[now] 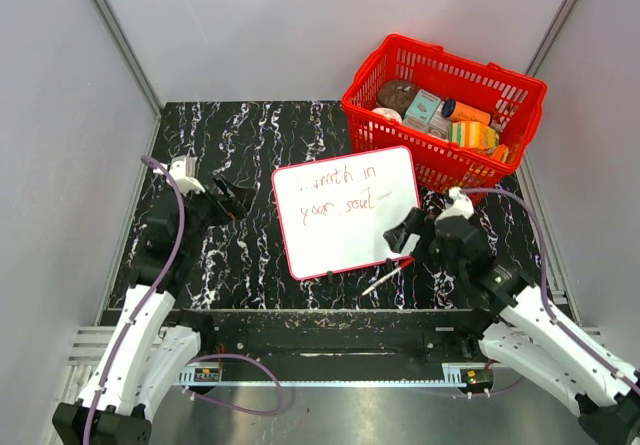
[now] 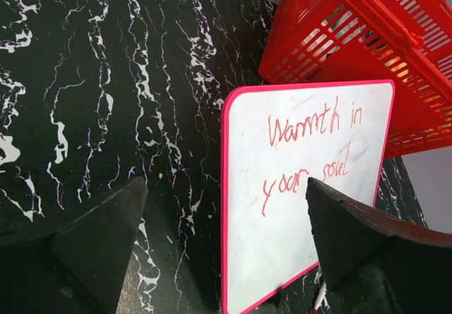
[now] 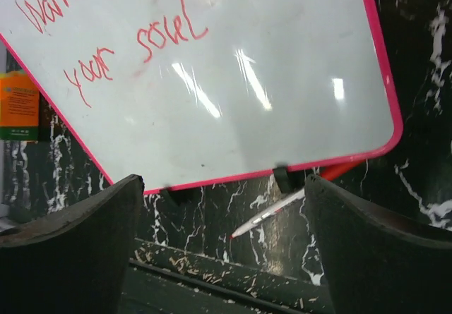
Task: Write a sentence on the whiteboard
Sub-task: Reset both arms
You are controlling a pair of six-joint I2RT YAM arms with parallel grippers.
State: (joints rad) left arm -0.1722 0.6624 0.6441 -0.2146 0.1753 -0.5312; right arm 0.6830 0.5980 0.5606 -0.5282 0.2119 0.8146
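Observation:
The whiteboard (image 1: 345, 227) with its red frame stands on the black marbled table, mid-scene. The sentence (image 1: 335, 193) in red cursive reads "warmth in your soul" over two lines (image 2: 311, 152). A white marker (image 1: 385, 277) with a red tip lies loose on the table just past the board's near right corner (image 3: 272, 215). My right gripper (image 1: 405, 237) hovers over it, open, with nothing between its fingers (image 3: 222, 187). My left gripper (image 1: 235, 197) stands open left of the board, holding nothing (image 2: 226, 194).
A red basket (image 1: 520, 90) full of packaged goods stands at the back right, close behind the whiteboard's far corner (image 2: 325, 53). Grey walls close off the table on the left, right and back. The table's near edge runs just below the marker.

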